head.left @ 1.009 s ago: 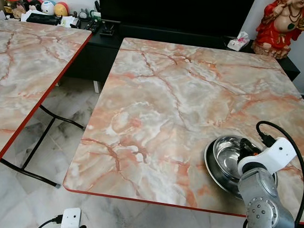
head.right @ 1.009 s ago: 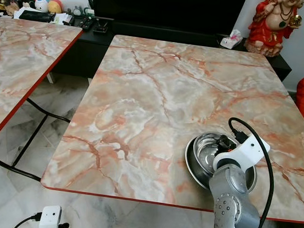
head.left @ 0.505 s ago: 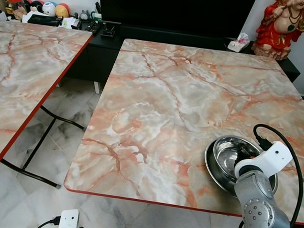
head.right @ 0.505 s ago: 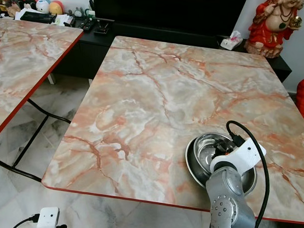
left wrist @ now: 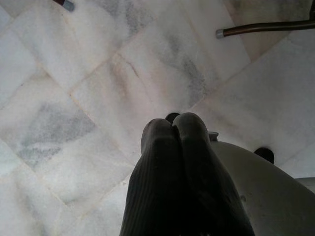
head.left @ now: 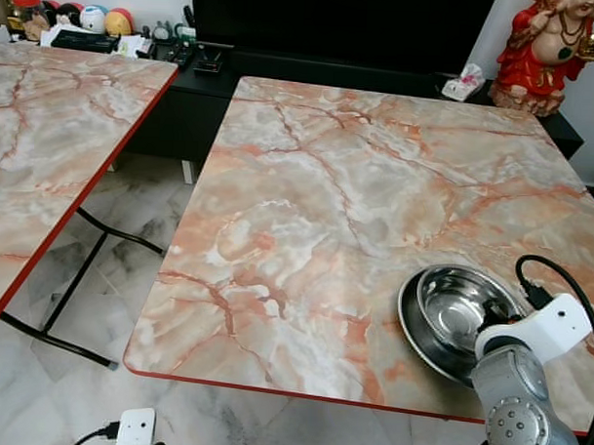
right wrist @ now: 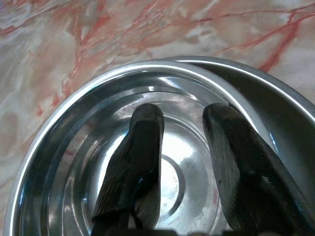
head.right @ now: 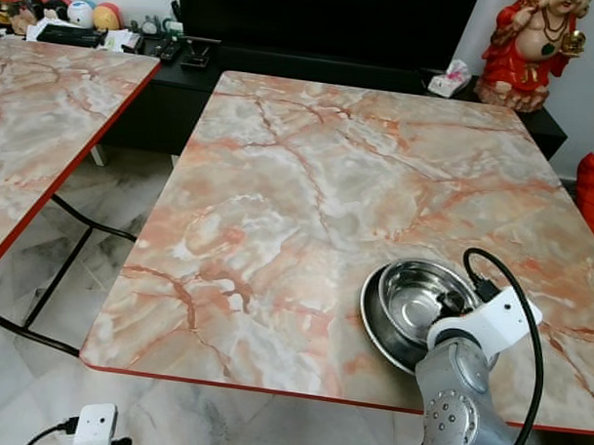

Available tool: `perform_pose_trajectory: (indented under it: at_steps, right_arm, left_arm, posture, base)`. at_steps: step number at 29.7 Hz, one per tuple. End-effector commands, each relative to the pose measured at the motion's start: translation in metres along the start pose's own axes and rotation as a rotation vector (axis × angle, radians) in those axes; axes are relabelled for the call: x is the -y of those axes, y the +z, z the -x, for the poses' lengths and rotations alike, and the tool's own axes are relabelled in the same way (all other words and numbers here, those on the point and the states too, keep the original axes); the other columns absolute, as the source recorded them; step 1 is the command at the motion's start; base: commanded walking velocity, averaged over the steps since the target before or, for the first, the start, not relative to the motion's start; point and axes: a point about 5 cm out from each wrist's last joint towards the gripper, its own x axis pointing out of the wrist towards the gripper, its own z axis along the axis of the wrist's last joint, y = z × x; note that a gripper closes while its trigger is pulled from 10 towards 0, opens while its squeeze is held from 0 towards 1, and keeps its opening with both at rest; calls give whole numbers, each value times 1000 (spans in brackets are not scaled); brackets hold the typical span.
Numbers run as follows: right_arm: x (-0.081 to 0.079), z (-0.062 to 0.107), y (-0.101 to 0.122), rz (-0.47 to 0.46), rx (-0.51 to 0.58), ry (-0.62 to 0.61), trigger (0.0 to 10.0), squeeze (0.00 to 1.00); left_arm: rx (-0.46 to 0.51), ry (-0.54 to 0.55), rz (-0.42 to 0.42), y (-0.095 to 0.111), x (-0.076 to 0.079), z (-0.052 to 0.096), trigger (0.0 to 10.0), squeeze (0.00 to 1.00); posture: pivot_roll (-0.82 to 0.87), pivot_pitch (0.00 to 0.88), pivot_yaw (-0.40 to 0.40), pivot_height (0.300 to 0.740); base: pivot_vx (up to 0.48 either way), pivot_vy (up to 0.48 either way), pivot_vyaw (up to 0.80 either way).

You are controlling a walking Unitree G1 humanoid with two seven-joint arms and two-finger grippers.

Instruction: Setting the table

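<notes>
Hovering with its fingers apart over the unlabelled shiny steel bowl (right wrist: pixel 98 162) nested in a steel plate (head.left: pixel 415 329) near the marble-patterned table's (head.left: pixel 317 204) front edge, the right gripper (right wrist: pixel 182 118) holds nothing while the left gripper (left wrist: pixel 173 123) hangs, fingers together, above the floor

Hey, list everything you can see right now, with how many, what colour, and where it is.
Marble-pattern table: one, pink-orange with red edge, centre.
Second table: one, same pattern, to the left.
Steel bowl: one, silver, sitting in the plate near the table's near right corner.
Steel plate: one, silver, under the bowl.
Statue: one, red and gold, far right on the dark cabinet.
Tissue pack: one, white, on the cabinet.
Left wrist camera: one, white, above the floor.
Right gripper: black fingers apart, over the bowl.
Left gripper: black fingers together, above the marble floor.
</notes>
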Motion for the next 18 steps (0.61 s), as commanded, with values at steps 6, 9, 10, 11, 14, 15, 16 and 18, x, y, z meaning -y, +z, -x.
perform_pose_trajectory:
  at_steps: [6,9,10,11,14,15,16,18]
  right_arm:
    - [2,1,4,0,13,-15,10000,0]
    - [1,1,4,1,10,-12,10000,0]
    - [1,1,5,0,11,-15,10000,0]
    - [1,1,5,0,11,-15,10000,0]
    - [2,1,6,-2,14,-18,10000,0]
    - [2,1,6,-1,15,-19,10000,0]
    - [2,1,6,-1,15,-19,10000,0]
    - [3,1,6,0,15,-22,10000,0]
  left_arm:
    - [-37,0,6,-7,1,1,10000,0]
    - [-37,0,6,-6,2,1,10000,0]
    - [-36,-1,5,-6,2,1,10000,0]
    - [-36,-1,5,-6,2,1,10000,0]
    - [-35,-3,-2,-5,2,0,10000,0]
    - [-35,-4,-2,-5,2,0,10000,0]
    - [-35,-4,0,-5,2,0,10000,0]
    - [-34,-3,3,-4,2,0,10000,0]
  posture:
    - [42,98,-84,740]
    - [41,97,-83,740]
    - [42,99,-82,740]
    - [42,99,-82,740]
    - [41,99,-84,740]
    - [41,99,-84,740]
    - [41,102,-85,740]
    - [41,102,-85,740]
  base:
    - [0,0,0]
    - [0,0,0]
    - [0,0,0]
    - [0,0,0]
    - [0,0,0]
    - [0,0,0]
    - [0,0,0]
    - [0,0,0]
